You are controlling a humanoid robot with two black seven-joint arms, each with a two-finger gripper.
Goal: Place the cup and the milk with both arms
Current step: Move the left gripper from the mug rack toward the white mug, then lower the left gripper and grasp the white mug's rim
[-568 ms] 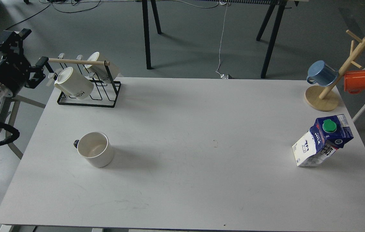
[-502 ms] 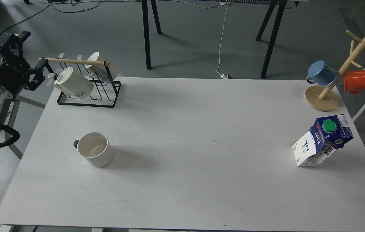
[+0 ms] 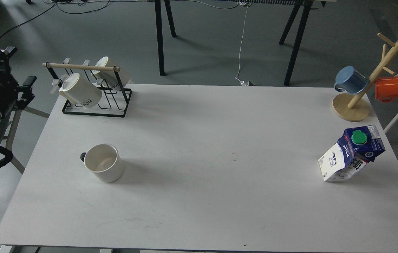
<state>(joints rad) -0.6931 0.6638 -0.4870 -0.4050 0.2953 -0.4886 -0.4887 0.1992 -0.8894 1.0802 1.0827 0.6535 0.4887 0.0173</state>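
Note:
The cup (image 3: 103, 163), a plain cream-white mug with a small black handle on its left, stands upright on the left part of the white table (image 3: 199, 211). The milk (image 3: 351, 154), a blue-and-white carton with a green cap, stands upright near the table's right edge. My left gripper (image 3: 19, 66) is off the table beyond its far left corner, well apart from the cup. Its fingers stand apart and hold nothing. My right gripper is out of view.
A black wire rack (image 3: 95, 102) with two lettered white mugs stands at the back left. A wooden mug tree (image 3: 351, 105) holding a blue mug (image 3: 350, 80) and an orange mug (image 3: 388, 88) stands at the back right, behind the milk.

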